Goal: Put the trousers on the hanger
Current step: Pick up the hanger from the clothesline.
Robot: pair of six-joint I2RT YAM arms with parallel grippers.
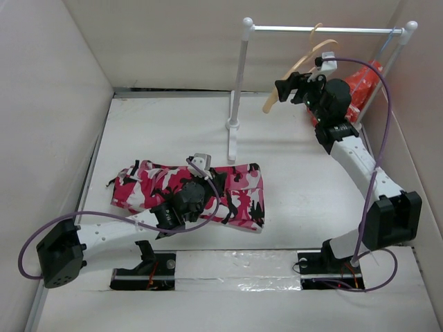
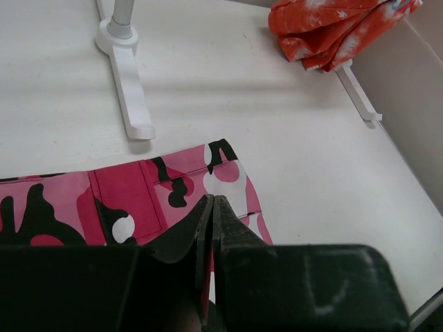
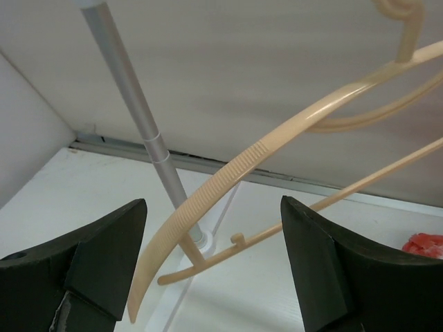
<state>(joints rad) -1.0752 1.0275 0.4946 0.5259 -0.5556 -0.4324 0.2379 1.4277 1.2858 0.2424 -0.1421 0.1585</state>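
The trousers (image 1: 239, 190) lie spread flat on the bench (image 1: 311, 194), left of centre and just in front of the foot of the white clothes rack (image 1: 239, 76). Their pink, red, white and black print is partly covered by the left arm, which reaches across them from the near left corner.

The left hand (image 2: 211, 207) is closed, its two fingers pressed together with the tips well above the right end of the trousers, near a corner of the cloth. A thin sliver of red shows between the fingers lower down, but I cannot tell whether any fabric is pinched.

The hanger (image 3: 235, 173) hangs by its hook from the rail of the rack at the far right, tilted so that one curved arm points down and to the left. The right hand (image 1: 291, 86) is raised to it and stands wide open. In the right wrist view the ribbed arm and the thin lower bar of the hanger pass through the gap between the fingers, touching neither.

An orange-red cloth (image 1: 363, 79) sits behind the right arm, against the right side of the rack.
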